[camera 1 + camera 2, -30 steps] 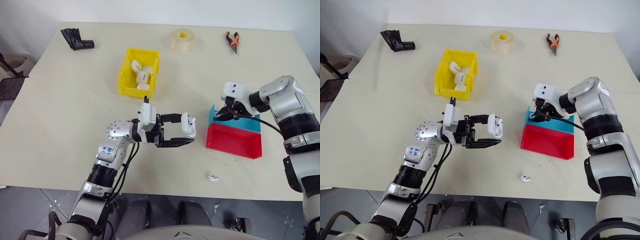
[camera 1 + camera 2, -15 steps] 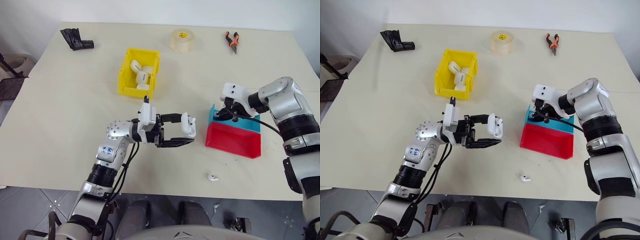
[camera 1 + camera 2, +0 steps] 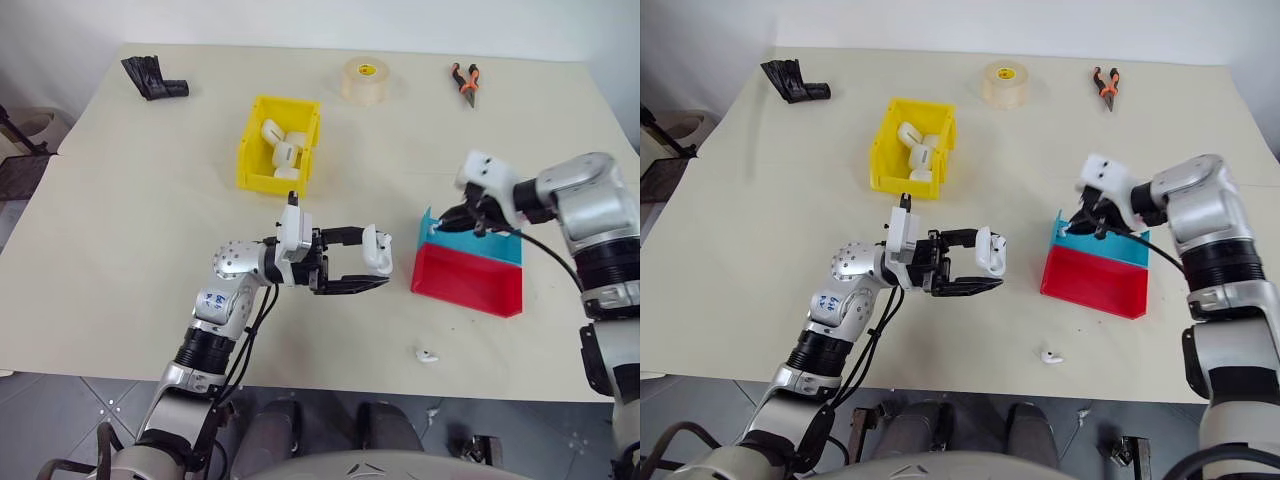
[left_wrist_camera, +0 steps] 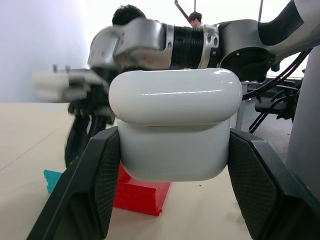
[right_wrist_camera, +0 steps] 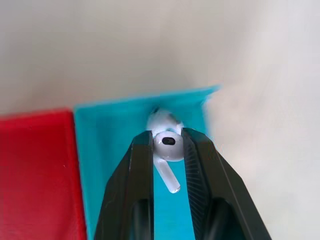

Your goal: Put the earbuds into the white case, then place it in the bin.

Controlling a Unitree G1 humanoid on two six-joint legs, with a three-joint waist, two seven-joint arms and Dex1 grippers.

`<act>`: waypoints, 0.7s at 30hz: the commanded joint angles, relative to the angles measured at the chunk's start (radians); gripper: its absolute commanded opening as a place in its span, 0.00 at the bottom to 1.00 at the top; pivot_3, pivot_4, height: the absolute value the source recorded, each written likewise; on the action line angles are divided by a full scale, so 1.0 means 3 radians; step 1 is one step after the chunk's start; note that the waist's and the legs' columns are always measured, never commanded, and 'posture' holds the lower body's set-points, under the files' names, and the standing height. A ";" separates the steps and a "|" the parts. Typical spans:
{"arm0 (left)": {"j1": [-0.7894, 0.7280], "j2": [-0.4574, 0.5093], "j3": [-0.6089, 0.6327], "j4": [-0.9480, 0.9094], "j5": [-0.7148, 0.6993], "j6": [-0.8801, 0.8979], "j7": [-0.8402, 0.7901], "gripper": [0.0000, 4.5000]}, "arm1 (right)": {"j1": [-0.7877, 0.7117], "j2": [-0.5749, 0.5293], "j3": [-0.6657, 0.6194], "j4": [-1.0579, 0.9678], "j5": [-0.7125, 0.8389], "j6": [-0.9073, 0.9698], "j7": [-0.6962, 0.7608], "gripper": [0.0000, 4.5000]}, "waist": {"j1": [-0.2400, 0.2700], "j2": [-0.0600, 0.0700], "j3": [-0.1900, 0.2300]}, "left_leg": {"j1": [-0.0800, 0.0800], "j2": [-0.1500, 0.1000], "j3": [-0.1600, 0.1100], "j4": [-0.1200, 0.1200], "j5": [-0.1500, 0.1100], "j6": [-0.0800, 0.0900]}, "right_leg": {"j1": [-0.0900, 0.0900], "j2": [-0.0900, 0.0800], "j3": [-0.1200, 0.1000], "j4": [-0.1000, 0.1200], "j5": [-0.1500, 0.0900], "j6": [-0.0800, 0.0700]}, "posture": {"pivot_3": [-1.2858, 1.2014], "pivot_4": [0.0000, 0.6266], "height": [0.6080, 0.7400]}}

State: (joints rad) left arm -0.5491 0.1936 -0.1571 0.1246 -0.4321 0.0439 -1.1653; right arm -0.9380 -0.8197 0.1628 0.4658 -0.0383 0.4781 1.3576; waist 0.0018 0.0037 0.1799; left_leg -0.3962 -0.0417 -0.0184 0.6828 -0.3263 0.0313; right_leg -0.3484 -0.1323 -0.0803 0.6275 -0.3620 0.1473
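since the earlier frame the right gripper [image 5: 167, 145] has lifted up out of the blue tray [image 3: 500, 245], its fingers pinched on an earbud [image 5: 167, 144] with the stem hanging down. left gripper [image 3: 375, 268] has not moved: it is closed on the case [image 4: 175, 130], lid ajar, above the table [image 3: 120, 230] left of the red tray [image 3: 470, 285]. a second earbud [image 3: 427, 354] lies near the table's front edge. the bin [image 3: 252, 150] sits farther back, white cases inside.

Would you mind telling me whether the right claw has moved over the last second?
Yes. The right claw, shut on an earbud, has lifted out of the blue tray and now sits above its rim, shifted slightly toward the robot's right.
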 commanded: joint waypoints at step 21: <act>-0.0336 0.0005 0.0044 0.0100 -0.0042 0.0222 -0.0006 0.62 | 0.2291 0.1619 -0.1933 -0.3469 0.3370 0.1518 -0.1859 0.10 | 0.0072 0.0000 0.0000 | 0.0002 -0.0005 -0.0005 0.0001 0.0001 -0.0001 | 0.0001 0.0000 0.0005 0.0008 0.0001 0.0001 | 0.52 0.24 1.00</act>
State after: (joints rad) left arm -0.6300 0.1986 -0.1476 0.1735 -0.4313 0.1079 -1.1658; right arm -0.2678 -0.3457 -0.4279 -0.5306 0.9434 0.9729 0.8184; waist 0.0234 0.0038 0.1798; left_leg -0.3956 -0.0431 -0.0200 0.6831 -0.3261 0.0311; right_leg -0.3479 -0.1319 -0.0790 0.6301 -0.3619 0.1476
